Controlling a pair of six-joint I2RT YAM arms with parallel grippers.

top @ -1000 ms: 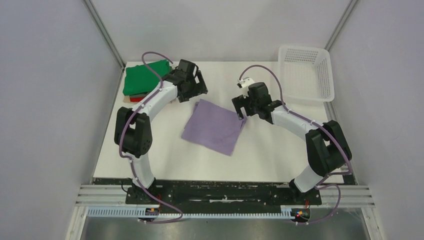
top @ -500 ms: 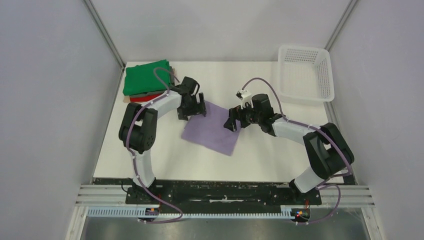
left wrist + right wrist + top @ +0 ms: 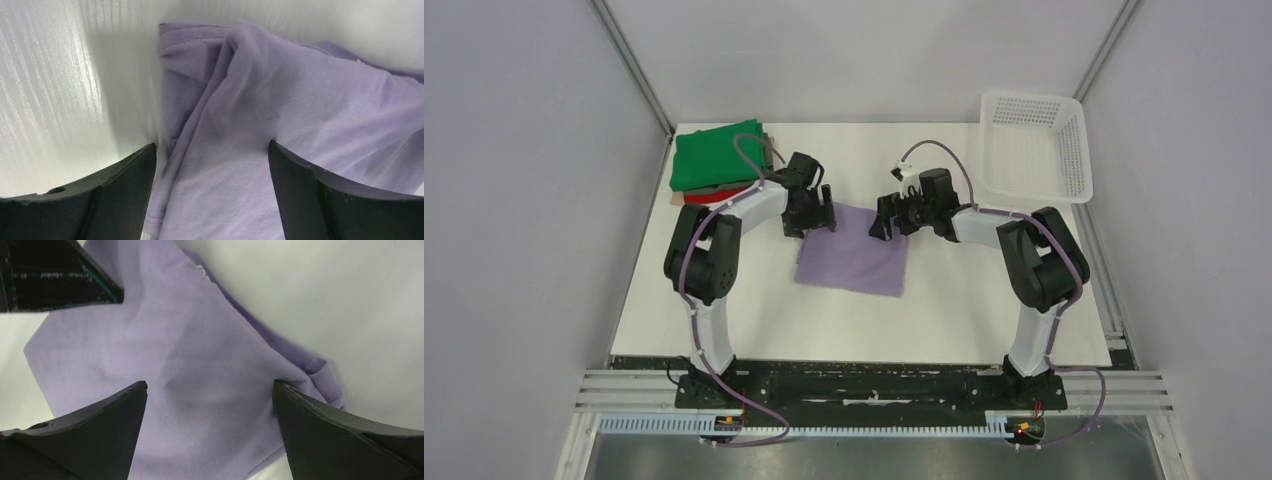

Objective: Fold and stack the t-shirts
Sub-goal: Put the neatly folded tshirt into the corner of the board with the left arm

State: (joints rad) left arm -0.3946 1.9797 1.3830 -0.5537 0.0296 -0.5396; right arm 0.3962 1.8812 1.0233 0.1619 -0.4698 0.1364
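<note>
A folded lavender t-shirt point(image 3: 852, 262) lies flat mid-table. My left gripper point(image 3: 816, 215) stands low over its far left corner, open, its jaws straddling the bunched cloth edge point(image 3: 211, 145). Over the far right corner my right gripper point(image 3: 887, 218) is down too, open, with flat lavender cloth point(image 3: 200, 340) between its fingers point(image 3: 210, 382). Neither pinches the cloth. At the far left sits a stack of folded t-shirts: green point(image 3: 716, 155) on top, a grey layer point(image 3: 724, 187) and a red one point(image 3: 699, 198) peeking out beneath.
A white mesh basket point(image 3: 1031, 100) stands at the far right corner of the table. Grey walls close in both sides. The left gripper's black finger point(image 3: 55, 275) shows at the top left of the right wrist view.
Both grippers came down onto the lavender shirt's far corners. The shirt has turned from a slanted lie to squarer with the table. The left jaws have narrowed slightly.
</note>
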